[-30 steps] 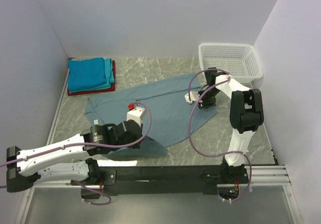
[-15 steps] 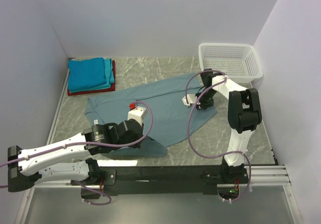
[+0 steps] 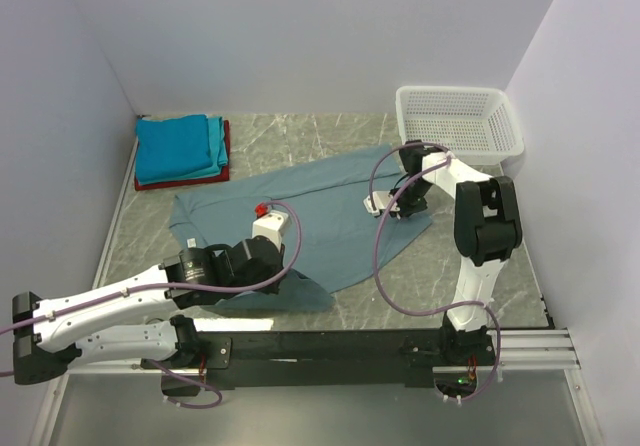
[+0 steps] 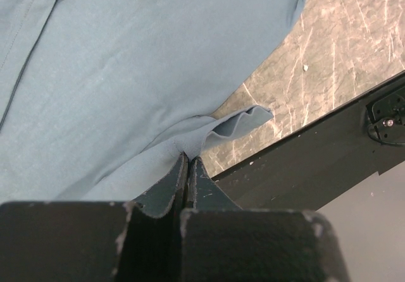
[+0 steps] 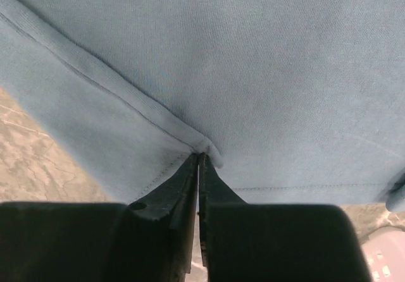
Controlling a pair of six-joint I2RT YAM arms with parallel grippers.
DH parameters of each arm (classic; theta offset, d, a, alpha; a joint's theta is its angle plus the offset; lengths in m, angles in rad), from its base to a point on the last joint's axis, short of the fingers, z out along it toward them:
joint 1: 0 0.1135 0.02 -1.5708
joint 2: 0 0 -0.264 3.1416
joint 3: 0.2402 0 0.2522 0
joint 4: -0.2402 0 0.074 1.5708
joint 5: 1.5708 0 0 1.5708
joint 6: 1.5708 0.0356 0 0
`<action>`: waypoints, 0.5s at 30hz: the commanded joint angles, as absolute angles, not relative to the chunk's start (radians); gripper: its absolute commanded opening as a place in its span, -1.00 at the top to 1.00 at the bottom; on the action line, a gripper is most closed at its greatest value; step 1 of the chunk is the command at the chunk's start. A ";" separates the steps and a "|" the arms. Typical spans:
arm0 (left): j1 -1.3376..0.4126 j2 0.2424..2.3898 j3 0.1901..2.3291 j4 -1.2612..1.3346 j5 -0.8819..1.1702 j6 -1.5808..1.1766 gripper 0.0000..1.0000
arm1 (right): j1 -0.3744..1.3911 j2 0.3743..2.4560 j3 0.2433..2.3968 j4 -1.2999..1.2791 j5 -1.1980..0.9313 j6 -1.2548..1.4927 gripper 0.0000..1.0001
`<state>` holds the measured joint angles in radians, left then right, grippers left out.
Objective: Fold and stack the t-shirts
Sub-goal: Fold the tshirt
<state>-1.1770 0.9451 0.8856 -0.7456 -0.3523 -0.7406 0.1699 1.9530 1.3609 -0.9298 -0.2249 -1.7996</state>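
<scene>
T-shirt (image 3: 330, 216) in left gripper (image 4: 188, 159) and right gripper (image 5: 199, 156)

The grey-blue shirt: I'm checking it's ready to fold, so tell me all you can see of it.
The grey-blue shirt is soft, matte knit cloth with stitched hems, spread mostly flat and slanted across the marble table. The left claw pinches its near edge, bunching a small fold; the right claw pinches a hem at its right side.
</scene>
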 commanded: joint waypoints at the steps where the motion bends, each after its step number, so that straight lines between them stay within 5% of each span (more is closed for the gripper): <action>1: -1.172 0.922 0.925 -0.739 -0.348 -0.727 0.99 | 0.166 1.904 1.341 -0.959 -0.235 -1.801 0.86; 3: -1.172 0.916 0.922 -0.741 -0.348 -0.730 0.99 | 0.158 1.890 1.339 -0.959 -0.258 -1.801 0.85; 7: -1.172 0.913 0.916 -0.733 -0.345 -0.730 0.99 | 0.152 1.867 1.331 -0.948 -0.265 -1.784 0.25; 15: -1.170 0.916 0.919 -0.733 -0.337 -0.732 0.99 | 0.158 1.894 1.354 -0.946 -0.273 -1.773 0.17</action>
